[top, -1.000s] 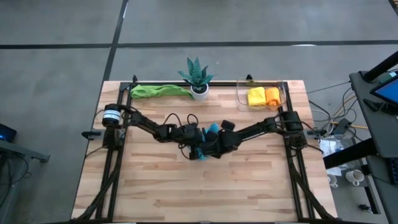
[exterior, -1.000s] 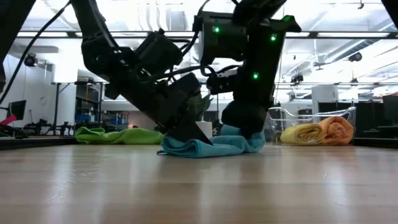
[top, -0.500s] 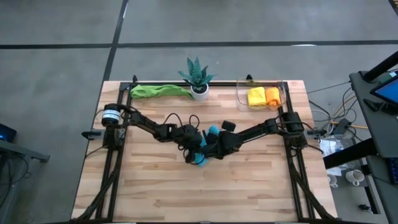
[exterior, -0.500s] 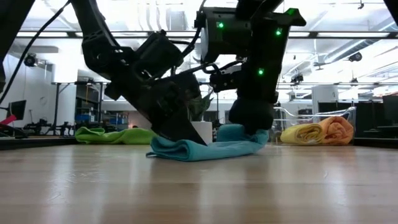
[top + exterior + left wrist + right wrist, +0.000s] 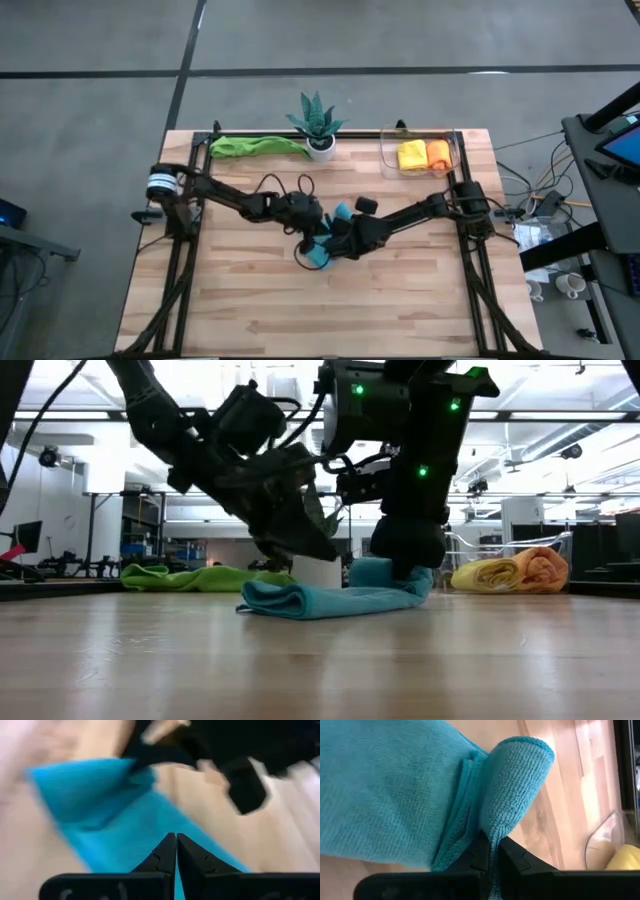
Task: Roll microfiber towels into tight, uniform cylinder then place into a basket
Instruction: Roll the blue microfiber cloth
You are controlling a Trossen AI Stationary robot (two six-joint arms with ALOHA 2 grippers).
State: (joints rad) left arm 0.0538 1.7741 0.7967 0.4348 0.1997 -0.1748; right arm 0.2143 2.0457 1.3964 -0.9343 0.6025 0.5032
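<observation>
A light blue microfiber towel (image 5: 330, 600) lies partly folded on the table's middle (image 5: 322, 256), its thick folded end toward the near edge. My right gripper (image 5: 490, 851) is shut on the towel's other end (image 5: 405, 575). My left gripper (image 5: 325, 552) hangs shut just above the towel, clear of it (image 5: 176, 840). The clear basket (image 5: 456, 150) at the far right holds a yellow roll (image 5: 411, 155) and an orange roll (image 5: 438, 153). A green towel (image 5: 255, 146) lies bunched along the far edge. My right gripper pinches a fold of the blue towel (image 5: 489, 832) between its two fingers, coming down at a slant from above. Beside the fingers the cloth stands up in a rounded loop (image 5: 517, 775). The rest of the towel lies slack on the table.
A spiky green plant in a white pot (image 5: 318, 125) stands at the far edge between the green towel and the basket. Both arms cross over the table's middle. Bare wood (image 5: 330, 310) stretches along the near half.
My left gripper, still shut, has risen off the towel's folded end and tipped up. Before that, the folded end slid a little away from my right gripper, drawing the towel out longer; it now lies still on the table.
</observation>
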